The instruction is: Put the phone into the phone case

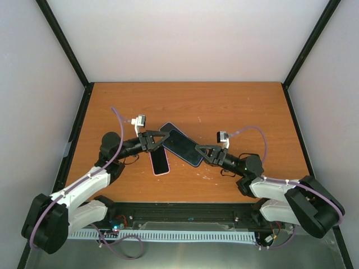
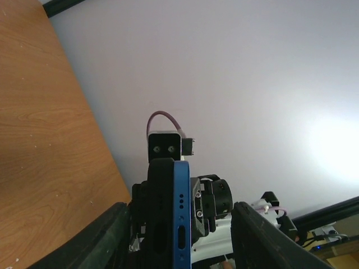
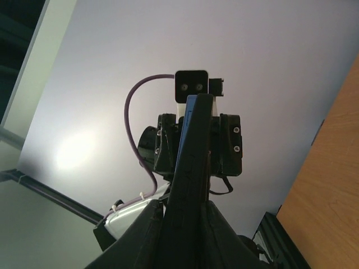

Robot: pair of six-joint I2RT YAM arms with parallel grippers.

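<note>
Right pincer clamps blue phone against black case above the bench; left pincer straddles them, slightly parted, and seating looks unfinished.

I'm watching a wooden table filling the middle of the top view. A pink phone is lying flat left of centre. White walls are rising behind, black posts are slanting through the upper corners, and a white slotted strip is running along the bottom.
</note>
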